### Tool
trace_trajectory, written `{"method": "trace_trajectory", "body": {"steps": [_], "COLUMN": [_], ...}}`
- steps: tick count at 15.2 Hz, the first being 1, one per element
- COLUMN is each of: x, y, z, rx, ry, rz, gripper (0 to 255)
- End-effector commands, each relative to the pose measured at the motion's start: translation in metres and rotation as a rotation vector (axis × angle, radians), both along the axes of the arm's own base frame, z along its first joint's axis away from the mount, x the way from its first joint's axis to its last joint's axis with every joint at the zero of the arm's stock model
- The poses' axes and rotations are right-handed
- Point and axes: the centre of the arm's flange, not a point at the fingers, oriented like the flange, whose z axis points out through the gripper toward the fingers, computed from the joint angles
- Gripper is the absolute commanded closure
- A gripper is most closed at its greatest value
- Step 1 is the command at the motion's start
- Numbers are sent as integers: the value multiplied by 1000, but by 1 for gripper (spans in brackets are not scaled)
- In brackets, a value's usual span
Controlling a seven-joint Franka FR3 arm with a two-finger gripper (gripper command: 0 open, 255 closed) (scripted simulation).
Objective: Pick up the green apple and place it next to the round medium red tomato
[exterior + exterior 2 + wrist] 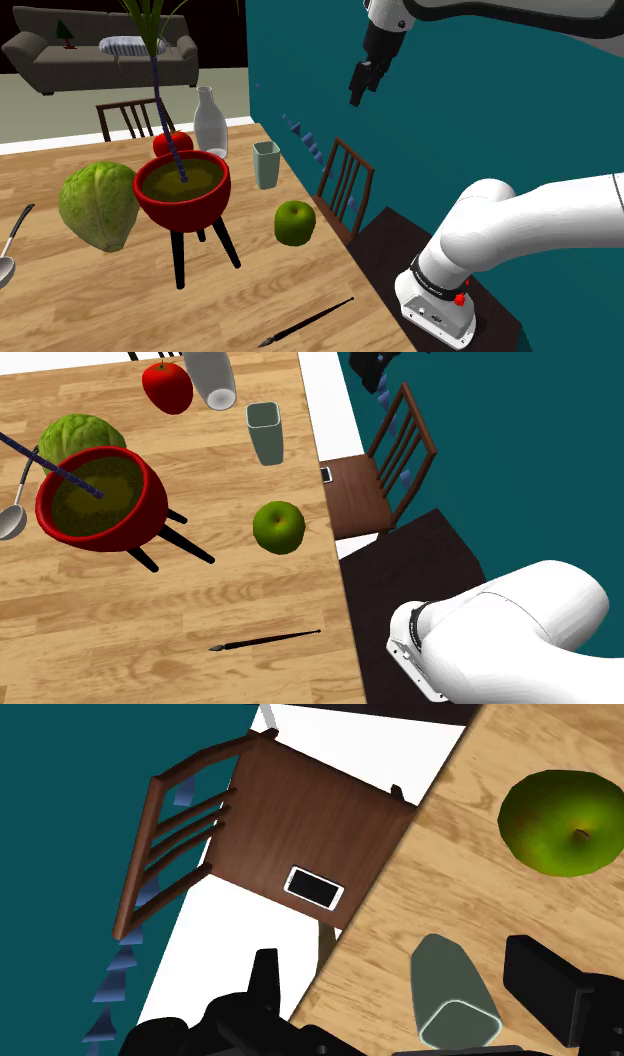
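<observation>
Jaws were open and empty, high over the tabletop [100,290] edge. Green apple [294,221] sat near that edge, well apart from the tomato [170,143]. Risks: clipping the grey cup [452,994] on descent, or an off-centre pinch rolling the apple overboard.

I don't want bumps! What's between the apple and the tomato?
Bare table from apple to tomato, in the second exterior view; cup, bowl stand aside.
</observation>
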Motion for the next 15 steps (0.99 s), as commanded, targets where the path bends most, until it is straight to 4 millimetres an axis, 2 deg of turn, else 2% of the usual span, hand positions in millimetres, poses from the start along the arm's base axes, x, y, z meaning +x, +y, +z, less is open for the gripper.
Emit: {"method": "trace_trajectory", "body": {"steps": [1,8,15], "x": [0,35,49], "y": [0,59,124], "z": [0,-61,-123], "rx": [0,9,18], "ry": [0,112,224], "rz": [0,216,432], "gripper": [0,0,0]}}
